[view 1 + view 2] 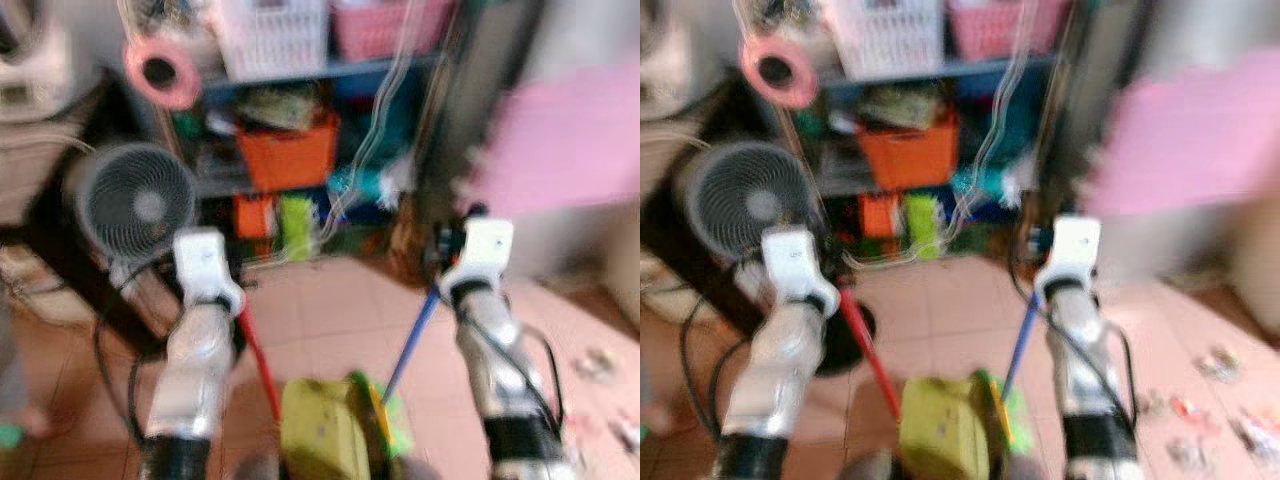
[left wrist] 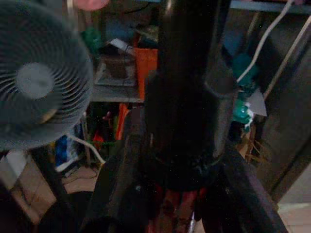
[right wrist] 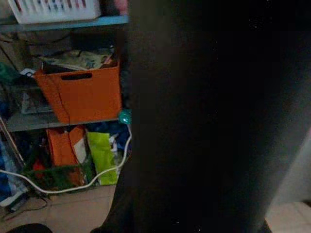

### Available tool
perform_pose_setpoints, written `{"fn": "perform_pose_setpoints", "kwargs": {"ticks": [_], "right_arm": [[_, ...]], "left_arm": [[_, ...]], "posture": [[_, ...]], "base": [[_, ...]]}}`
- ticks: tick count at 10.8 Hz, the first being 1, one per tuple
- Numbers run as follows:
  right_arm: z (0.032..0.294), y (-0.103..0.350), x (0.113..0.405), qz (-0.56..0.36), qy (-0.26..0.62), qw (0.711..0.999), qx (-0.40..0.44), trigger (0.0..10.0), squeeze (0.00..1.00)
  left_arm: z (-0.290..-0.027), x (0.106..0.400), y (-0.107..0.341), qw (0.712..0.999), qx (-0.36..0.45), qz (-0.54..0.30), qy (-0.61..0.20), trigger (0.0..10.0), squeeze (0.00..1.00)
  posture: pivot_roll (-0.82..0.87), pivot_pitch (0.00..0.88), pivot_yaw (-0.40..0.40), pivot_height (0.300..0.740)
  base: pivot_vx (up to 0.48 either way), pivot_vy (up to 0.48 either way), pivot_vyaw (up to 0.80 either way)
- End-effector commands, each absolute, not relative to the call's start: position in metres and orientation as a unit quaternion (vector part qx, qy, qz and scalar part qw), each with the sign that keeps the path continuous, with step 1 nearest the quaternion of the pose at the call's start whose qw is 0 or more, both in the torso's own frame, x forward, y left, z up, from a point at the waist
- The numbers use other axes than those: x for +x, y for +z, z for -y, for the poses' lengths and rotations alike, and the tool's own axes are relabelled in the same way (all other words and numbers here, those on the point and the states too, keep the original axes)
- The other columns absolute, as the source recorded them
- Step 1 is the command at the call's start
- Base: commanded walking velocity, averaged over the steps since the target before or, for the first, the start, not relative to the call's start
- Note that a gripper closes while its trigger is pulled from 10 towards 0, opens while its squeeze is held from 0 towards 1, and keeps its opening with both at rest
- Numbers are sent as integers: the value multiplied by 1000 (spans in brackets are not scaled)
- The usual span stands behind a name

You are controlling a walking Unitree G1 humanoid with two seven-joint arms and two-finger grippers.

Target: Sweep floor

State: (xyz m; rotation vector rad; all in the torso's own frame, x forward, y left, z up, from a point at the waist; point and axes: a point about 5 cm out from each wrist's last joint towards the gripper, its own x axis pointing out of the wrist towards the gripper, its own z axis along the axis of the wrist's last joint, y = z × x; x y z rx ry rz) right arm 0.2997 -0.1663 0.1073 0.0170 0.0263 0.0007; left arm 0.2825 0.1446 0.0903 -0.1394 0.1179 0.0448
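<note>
Two long-handled tools in play: a thin red stick [image 1: 258, 358] at the left gripper [image 1: 232, 312], a slim blue pole [image 1: 410, 343] at the right gripper [image 1: 447, 283], both slanting down to a yellow-green plastic dustpan or broom head [image 1: 335, 425] at 6 o'clock. Fingers too blurred and dark to tell whether clamped. Probably light, stiff, smooth shafts, prone to twisting; best held mid-shaft, firmly. Scattered scraps of litter [image 1: 1220, 362] on the pink tiled floor [image 1: 330, 310] at 4 o'clock. Round grey fan [image 1: 135, 203] at 10 o'clock, cluttered shelf with an orange bin [image 1: 288, 152] at 12.
</note>
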Motion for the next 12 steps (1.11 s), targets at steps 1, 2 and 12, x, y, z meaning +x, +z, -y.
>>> {"fn": "perform_pose_setpoints", "kwargs": {"ticks": [1, 2, 12], "right_arm": [[168, 105, 300, -23, -5, 1000, 11, 10000, 0], [173, 101, 298, -29, -14, 999, 8, 10000, 0], [173, 105, 309, -23, -13, 1000, 1, 10000, 0]], "left_arm": [[-144, 285, 97, 996, -81, -41, 18, 10000, 0], [-134, 284, 99, 996, -82, -32, -7, 10000, 0], [-144, 284, 102, 998, -60, -23, 2, 10000, 0]], "posture": [[-37, 0, 75, 740], [-40, 0, 77, 740], [-6, 0, 58, 740]], "base": [[0, 0, -500], [0, 0, -800], [0, 0, -800]]}}
